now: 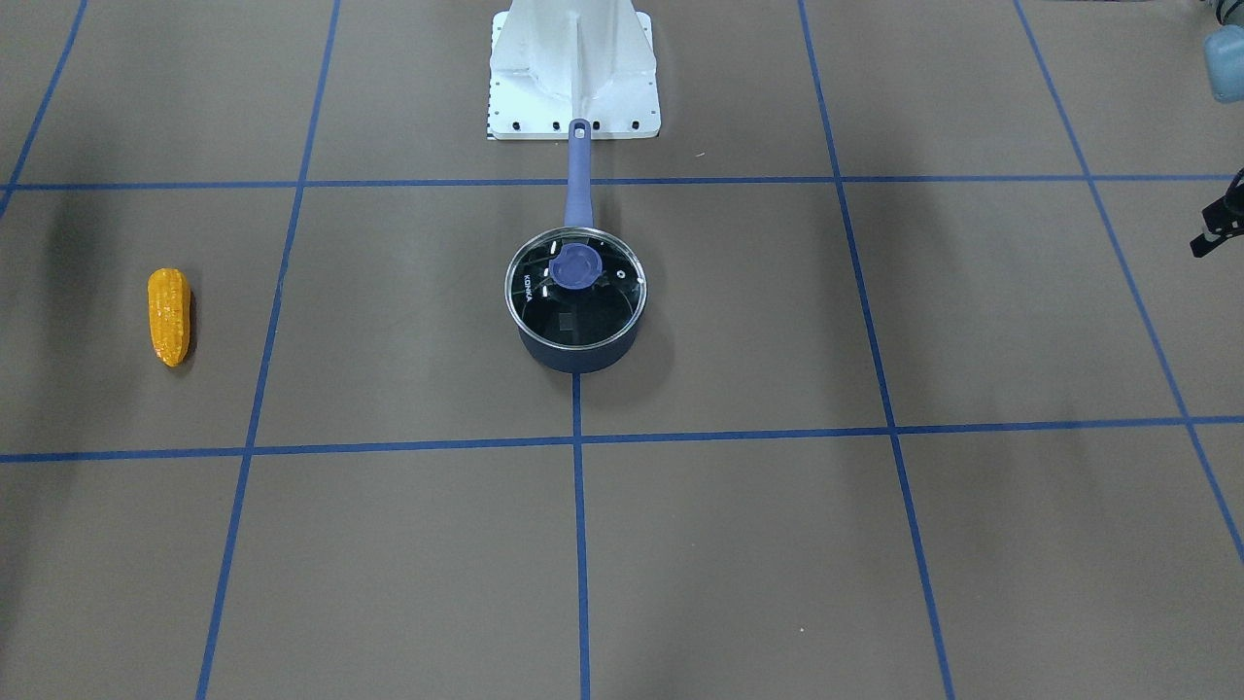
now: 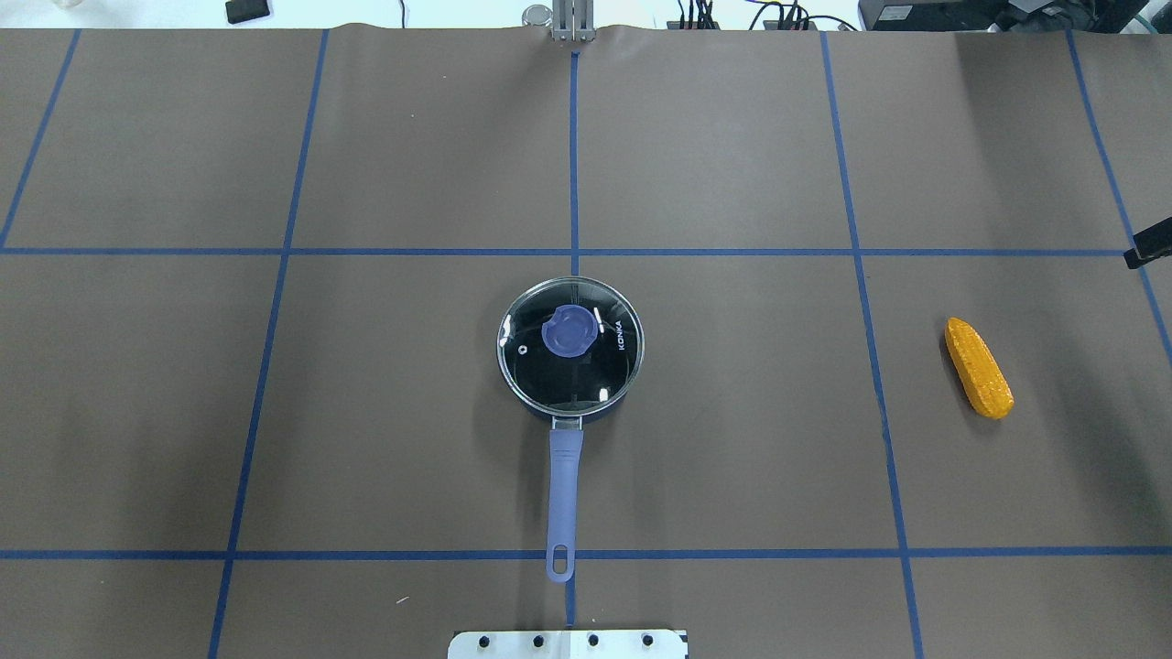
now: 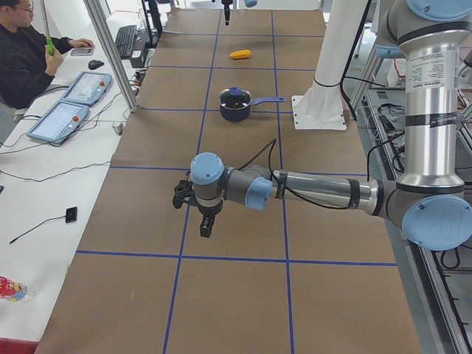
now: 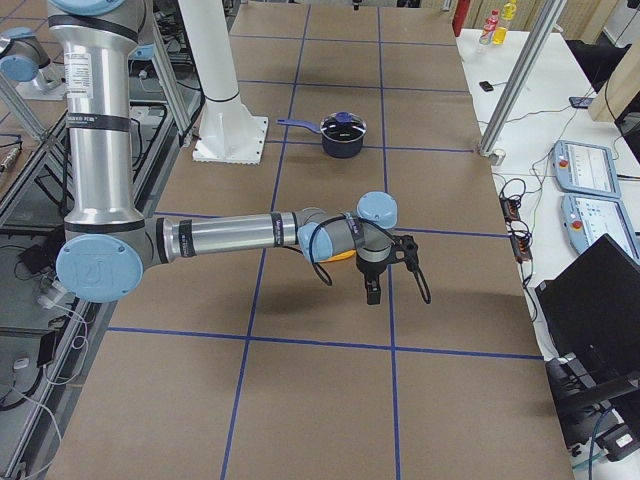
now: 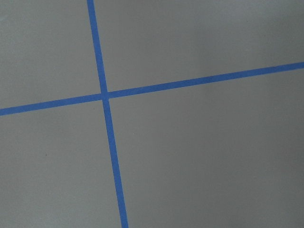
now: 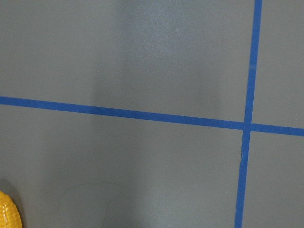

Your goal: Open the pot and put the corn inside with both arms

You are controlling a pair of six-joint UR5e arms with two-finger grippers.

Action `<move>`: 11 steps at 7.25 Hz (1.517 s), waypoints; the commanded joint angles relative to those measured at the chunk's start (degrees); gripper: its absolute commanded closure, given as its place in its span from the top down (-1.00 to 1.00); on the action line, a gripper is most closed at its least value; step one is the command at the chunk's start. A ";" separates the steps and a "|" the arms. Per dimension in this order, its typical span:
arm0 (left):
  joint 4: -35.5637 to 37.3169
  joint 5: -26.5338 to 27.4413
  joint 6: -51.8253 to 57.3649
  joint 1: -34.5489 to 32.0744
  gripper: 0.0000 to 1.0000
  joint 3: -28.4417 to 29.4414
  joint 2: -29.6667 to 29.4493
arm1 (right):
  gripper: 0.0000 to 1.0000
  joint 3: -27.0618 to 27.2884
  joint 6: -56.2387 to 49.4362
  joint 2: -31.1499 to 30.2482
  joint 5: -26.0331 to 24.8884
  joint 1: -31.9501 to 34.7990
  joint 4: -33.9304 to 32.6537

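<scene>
Far left: left gripper (image 3: pixel 205 221) high over the table (image 2: pixel 732 458), fingers pointing down, well apart from every task thing. Nothing in it by the look of the side view. Cannot tell whether jaws apart or together. Only brown surface and crossing blue tape in its wrist view.

Centre: pot (image 1: pixel 578 355) upright on the table, on the middle tape line. Glass lid (image 2: pixel 549 375) seated flat on the rim, knob (image 2: pixel 569 330) on top and untouched. Handle (image 2: pixel 564 485) pointing straight back toward the robot base (image 2: pixel 568 643). No arm near it.

Right: corn (image 2: pixel 978 368) lying flat on the table, well apart from the pot, narrow end away from the robot.

Far right: right gripper (image 4: pixel 372 292) hanging well above the table, near the corn but seemingly not touching it. Just a yellow tip of the cob in the bottom-left corner of its wrist view. Partly hidden by the arm in the side view. Cannot tell jaw state here either.

Progress, judged: at the very start. Nothing done yet, with the lid on and the corn outside. Left to do: take the knob and lift the lid clear (likely left arm), grasp the corn (likely right arm, nearest), carry it across and drop it in the pot.
</scene>
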 commanded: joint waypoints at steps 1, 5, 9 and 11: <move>0.00 0.00 -0.22 0.00 0.97 -0.27 0.00 | 1.00 0.34 -0.87 0.54 -0.04 0.08 -0.03; 0.97 -3.06 -7.20 1.31 0.97 -0.54 -6.48 | 1.00 4.54 -0.35 1.07 -0.30 -7.08 0.32; 2.36 -2.55 -23.10 10.69 0.97 0.08 -19.47 | 1.00 5.70 1.05 5.55 -0.31 -9.49 0.32; 11.03 -0.98 -27.29 14.23 0.97 -0.36 -29.49 | 0.99 5.79 0.79 4.32 0.14 -12.89 0.23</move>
